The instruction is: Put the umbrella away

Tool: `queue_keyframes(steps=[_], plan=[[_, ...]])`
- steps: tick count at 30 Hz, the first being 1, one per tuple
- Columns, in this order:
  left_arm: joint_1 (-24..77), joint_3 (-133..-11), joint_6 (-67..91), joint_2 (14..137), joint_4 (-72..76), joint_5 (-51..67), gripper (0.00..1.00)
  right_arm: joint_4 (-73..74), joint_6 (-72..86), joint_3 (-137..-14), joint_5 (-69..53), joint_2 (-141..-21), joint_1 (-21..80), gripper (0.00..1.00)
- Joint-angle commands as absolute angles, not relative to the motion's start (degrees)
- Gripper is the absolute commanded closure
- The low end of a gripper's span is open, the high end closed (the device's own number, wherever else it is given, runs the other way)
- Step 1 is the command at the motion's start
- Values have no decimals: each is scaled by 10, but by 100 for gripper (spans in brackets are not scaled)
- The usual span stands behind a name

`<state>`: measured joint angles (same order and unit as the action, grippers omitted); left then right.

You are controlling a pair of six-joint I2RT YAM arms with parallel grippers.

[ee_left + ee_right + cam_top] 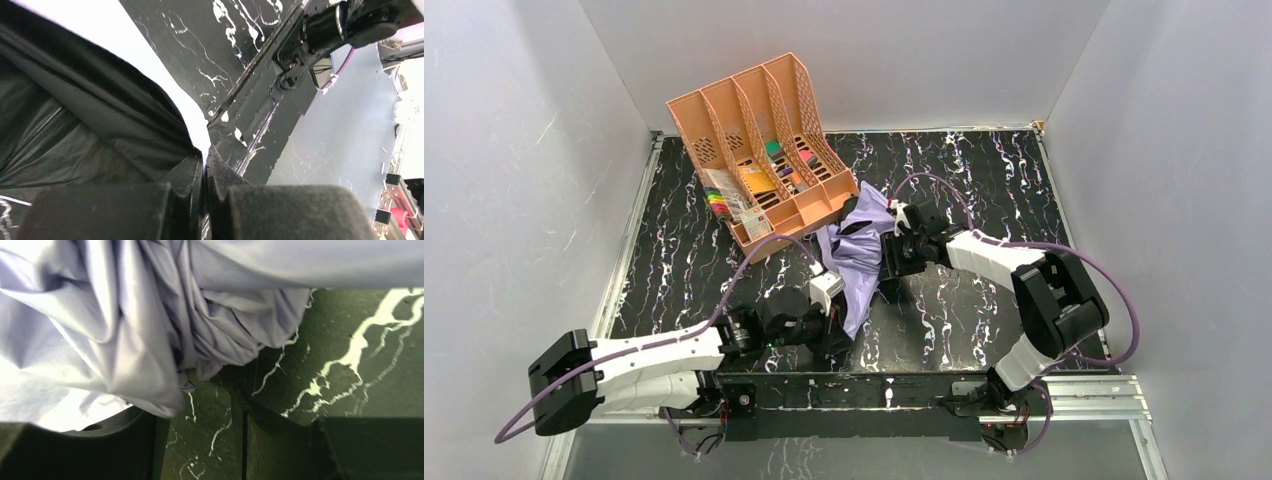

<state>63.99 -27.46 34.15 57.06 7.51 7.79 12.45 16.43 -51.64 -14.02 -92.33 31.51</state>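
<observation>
Mid-worktop (964, 320), just in front of the peach file organiser (759, 150), lies the crumpled lavender umbrella (864, 250). The left gripper (205, 165) is clenched on its fabric edge. The right gripper (240, 450) stands parted, with fabric draped over one finger.

- Pale lavender umbrella (861, 250), lay crumpled, canopy loose and bunched in soft folds.
- Sprawled mid-way across the black marbled table (964, 330), stretched front to back.
- Showed a dark underside along one edge.

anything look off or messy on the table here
The umbrella lies in a loose, crumpled heap, its fabric bunched up rather than folded. The organiser behind it sits askew rather than square to the edges.
</observation>
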Motion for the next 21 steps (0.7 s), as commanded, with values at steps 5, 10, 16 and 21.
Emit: queue_keyframes(steps=[5, 10, 16, 21], plan=[[695, -299, 375, 687, 261, 113, 100, 136, 123, -539, -63, -808, 296, 44], [708, -364, 347, 772, 287, 128, 100, 184, 128, -548, -30, -782, 273, 44], [729, -331, 351, 737, 258, 87, 55, 202, 112, -550, -89, -747, 240, 43], [733, -291, 358, 634, 161, -3, 41, 205, 99, -541, -188, -719, 240, 42]])
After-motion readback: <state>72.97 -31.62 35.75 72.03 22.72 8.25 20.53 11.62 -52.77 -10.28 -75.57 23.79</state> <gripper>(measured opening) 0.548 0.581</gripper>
